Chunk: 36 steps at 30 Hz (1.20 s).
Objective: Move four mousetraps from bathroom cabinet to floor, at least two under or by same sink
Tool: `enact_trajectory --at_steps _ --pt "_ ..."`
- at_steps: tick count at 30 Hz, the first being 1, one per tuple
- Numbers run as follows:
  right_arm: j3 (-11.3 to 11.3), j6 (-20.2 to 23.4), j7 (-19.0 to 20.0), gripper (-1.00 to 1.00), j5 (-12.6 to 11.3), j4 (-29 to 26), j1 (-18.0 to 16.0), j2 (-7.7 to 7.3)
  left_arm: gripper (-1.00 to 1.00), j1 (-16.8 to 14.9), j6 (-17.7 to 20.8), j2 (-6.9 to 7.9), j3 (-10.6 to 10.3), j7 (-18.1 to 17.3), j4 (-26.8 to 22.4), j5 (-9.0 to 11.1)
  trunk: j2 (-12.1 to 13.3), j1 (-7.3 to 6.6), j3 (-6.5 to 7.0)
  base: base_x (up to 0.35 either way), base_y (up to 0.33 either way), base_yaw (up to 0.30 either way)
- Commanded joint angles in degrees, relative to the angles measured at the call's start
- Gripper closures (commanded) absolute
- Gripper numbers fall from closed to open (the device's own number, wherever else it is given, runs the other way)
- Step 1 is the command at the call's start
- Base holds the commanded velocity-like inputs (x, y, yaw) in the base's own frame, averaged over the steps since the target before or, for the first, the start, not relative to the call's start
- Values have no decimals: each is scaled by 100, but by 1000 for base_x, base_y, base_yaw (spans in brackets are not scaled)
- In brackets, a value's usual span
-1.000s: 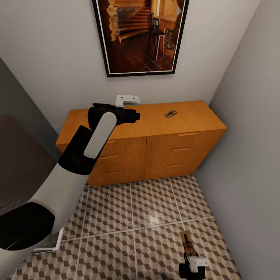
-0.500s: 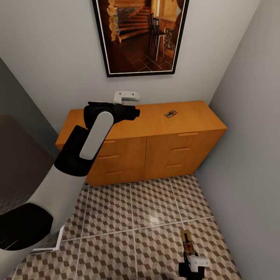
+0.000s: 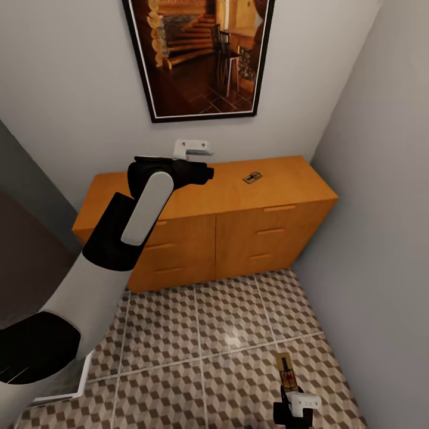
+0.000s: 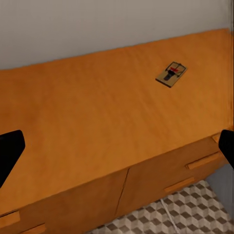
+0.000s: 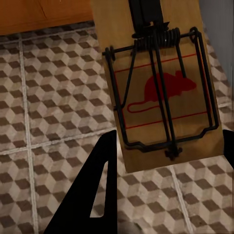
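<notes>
Right wrist view: right gripper [image 5: 163, 161] has a mousetrap [image 5: 158, 80] between its dark fingers [image 5: 92, 190]. Board sticks out past the fingertips, wire spring and red mouse print facing the camera. One finger sits against the board's edge, the other shows only at the frame border. Looks clamped on the board. Cube-pattern bathroom floor [image 5: 48, 87] lies below, pale grout lines visible; the trap is off the tiles. In the head view this gripper [image 3: 293, 400] is low at the bottom edge, near the grey wall on the robot's right, with the trap [image 3: 286, 372] pointing away from the robot above the floor [image 3: 196, 333].

Left wrist view: left gripper has its fingertips [image 4: 9, 151] at opposite frame borders, spread wide, nothing between them. It looks down on the orange-brown cabinet [image 4: 87, 122] top. A second mousetrap [image 4: 172, 74] lies flat on that top, well apart from the fingers, toward the far right part of the top. Drawer bar handles show below the front edge.

Head view: left gripper [image 3: 192, 147] is raised over the back of the cabinet [image 3: 202, 220], near the wall. The cabinet-top trap [image 3: 252, 177] is off to its right, not touched. A framed picture [image 3: 199, 53] of a wooden staircase hangs on the wall above.
</notes>
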Motion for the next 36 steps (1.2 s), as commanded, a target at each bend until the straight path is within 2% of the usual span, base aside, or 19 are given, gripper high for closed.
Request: enact_trajectory --at_steps 1,15,21,36 --pt "48 -8 -55 100 -5 2 -3 2 -100 -4 12 1 -3 60 -5 58 -9 3 -1 8 -3 -208" --pt "48 31 -55 100 -5 2 -4 2 -100 11 12 5 -4 60 5 58 -9 3 93 1 0 -216" --pt "48 72 -48 100 -5 2 -4 1 -100 190 5 5 -4 56 6 58 -9 3 133 33 0 -209" --pt "48 84 -55 100 -5 2 -5 2 -100 403 -5 6 -70 47 30 58 -9 3 146 216 0 -29"
